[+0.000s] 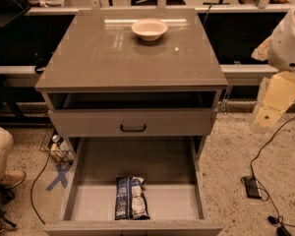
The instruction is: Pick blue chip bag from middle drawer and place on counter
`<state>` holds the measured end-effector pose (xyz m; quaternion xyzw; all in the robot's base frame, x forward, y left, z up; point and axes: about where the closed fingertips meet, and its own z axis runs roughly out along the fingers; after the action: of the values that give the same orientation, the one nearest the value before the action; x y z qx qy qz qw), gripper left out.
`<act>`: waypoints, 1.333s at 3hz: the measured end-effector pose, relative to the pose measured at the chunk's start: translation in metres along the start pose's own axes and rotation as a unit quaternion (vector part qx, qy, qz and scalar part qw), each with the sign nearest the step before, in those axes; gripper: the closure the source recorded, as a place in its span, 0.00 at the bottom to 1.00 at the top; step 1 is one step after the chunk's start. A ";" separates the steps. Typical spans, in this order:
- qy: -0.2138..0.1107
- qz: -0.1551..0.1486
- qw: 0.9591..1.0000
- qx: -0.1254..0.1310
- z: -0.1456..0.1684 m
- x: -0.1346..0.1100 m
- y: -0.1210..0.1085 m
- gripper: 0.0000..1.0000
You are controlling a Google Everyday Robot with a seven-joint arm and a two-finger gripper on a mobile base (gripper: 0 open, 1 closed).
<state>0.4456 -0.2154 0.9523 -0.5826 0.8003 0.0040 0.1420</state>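
The blue chip bag (131, 197) lies flat on the floor of the open middle drawer (93, 171), near its front edge and a little left of centre. The counter (113, 58) is the glossy grey-brown top of the cabinet, above the drawers. My arm hangs at the right edge of the view, beside the cabinet. Its cream end piece with the gripper (267, 117) is about level with the upper drawer, well right of and above the bag. Nothing shows in the gripper.
A white bowl (149, 29) stands at the back centre of the counter. A shallower drawer with a black handle (133, 128) is shut above the middle drawer. Cables and a black power brick (252, 187) lie on the floor at right. A small wire basket (59, 149) stands at left.
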 end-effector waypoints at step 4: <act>0.021 0.191 0.976 -0.099 0.199 -0.004 0.086 0.00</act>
<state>0.4105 -0.1501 0.7488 -0.4300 0.8953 0.0981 0.0632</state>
